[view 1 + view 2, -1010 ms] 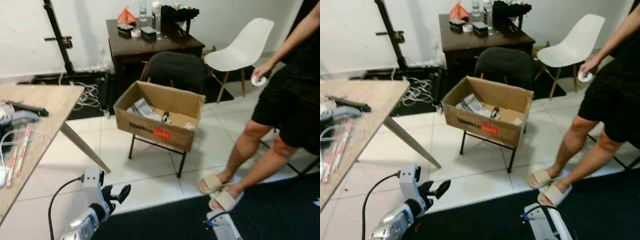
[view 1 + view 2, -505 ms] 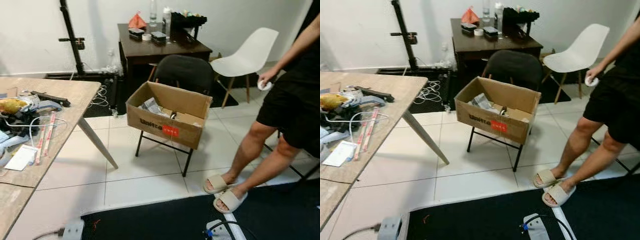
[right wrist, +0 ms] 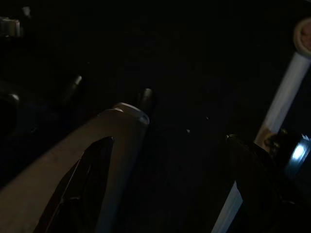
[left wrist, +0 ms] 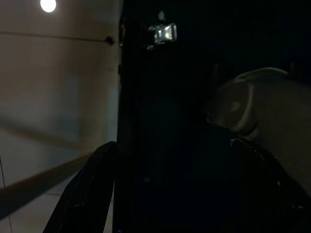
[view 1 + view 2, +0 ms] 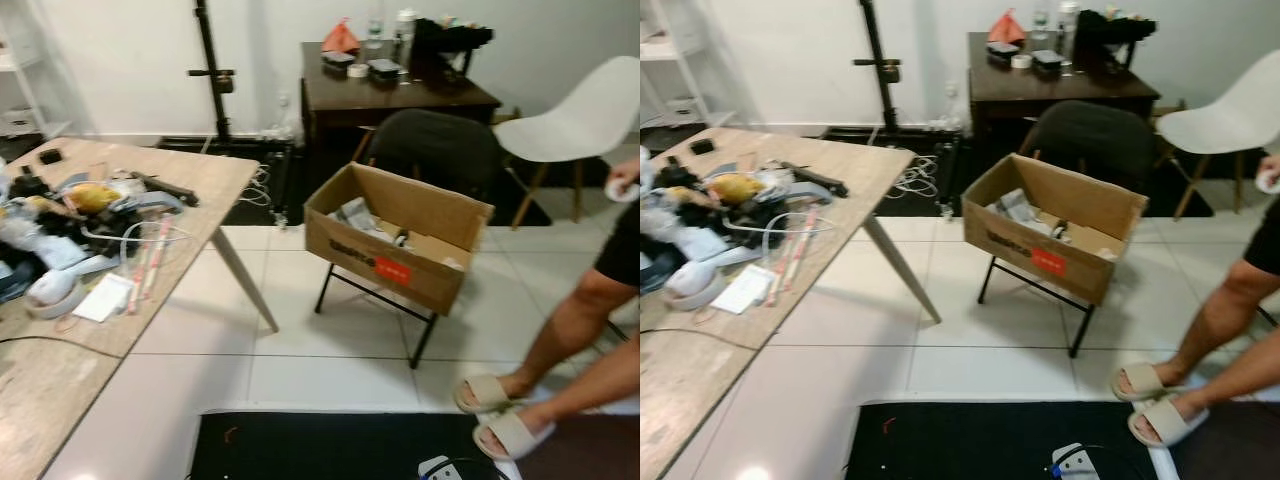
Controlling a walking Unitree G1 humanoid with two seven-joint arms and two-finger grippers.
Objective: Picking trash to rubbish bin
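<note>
Both my grippers are moving, fingers spread wide and holding nothing. The table (image 5: 190, 215) litter at my left, like the flat paper slip (image 5: 103, 298), looks light and floppy; I'd pinch its edge, then carry it to the cardboard box (image 5: 395, 245).

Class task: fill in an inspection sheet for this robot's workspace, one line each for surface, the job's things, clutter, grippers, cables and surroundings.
Surface: wooden table on the robot's left, over white tile floor and a black mat.
Job's things: open cardboard box on a folding stand, scraps inside.
Clutter: piled items across the table.
Grippers: left gripper and right gripper hang low in shade, jaws apart, holding nothing.
Cables: white cable on the table; a tangle by the wall.
Surroundings: dark desk, white chair, a person's legs on the right.
</note>
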